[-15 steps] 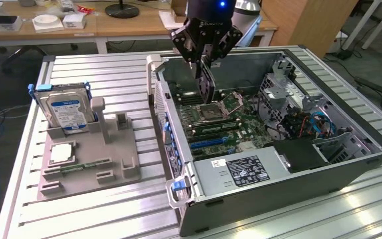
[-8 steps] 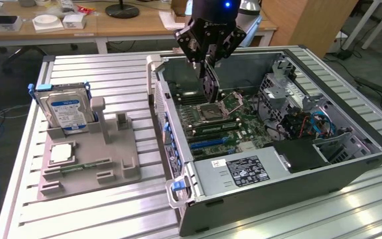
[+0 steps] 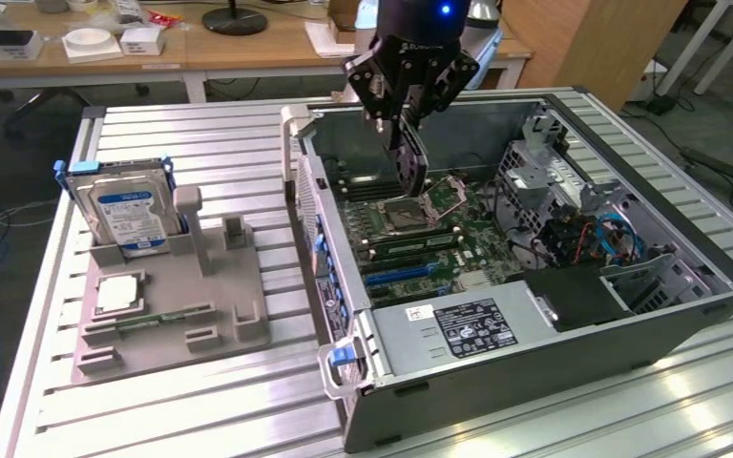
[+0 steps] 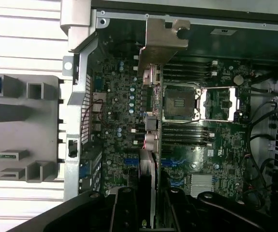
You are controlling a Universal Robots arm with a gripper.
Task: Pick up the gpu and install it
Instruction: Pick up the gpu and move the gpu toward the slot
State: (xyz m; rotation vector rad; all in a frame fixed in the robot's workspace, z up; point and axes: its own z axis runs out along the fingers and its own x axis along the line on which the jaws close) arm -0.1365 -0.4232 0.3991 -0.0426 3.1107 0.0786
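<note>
The hand point(image 3: 405, 113) hangs over the far part of the open case point(image 3: 533, 382), closed on the gpu point(image 3: 414, 167). The card hangs edge-down from the fingers into the case, above the motherboard point(image 3: 450, 243) and seen in the exterior view just above the CPU socket point(image 3: 420, 212). Whether its lower edge touches the board cannot be told.

In the wrist view the gpu point(image 4: 149, 164) is seen edge-on as a thin strip between the two black fingers point(image 4: 124, 212). Its silver bracket point(image 4: 164, 36) is at the end away from the hand point(image 4: 151, 205), close to the case wall. The strip runs alongside the socket point(image 4: 180, 101) and crosses the blue slots point(image 4: 130, 162) on the motherboard point(image 4: 114, 111).

The case lies on its side on a slatted metal tabletop point(image 3: 214, 401), with the power supply point(image 3: 456, 329) at its near end. On the exterior view's left, well apart from the hand, a grey holder point(image 3: 233, 296) stands on the tabletop. It carries an upright hard drive point(image 3: 129, 212) at its far end, a CPU chip point(image 3: 119, 294) lying flat, and a RAM stick point(image 3: 150, 322) nearer still.
</note>
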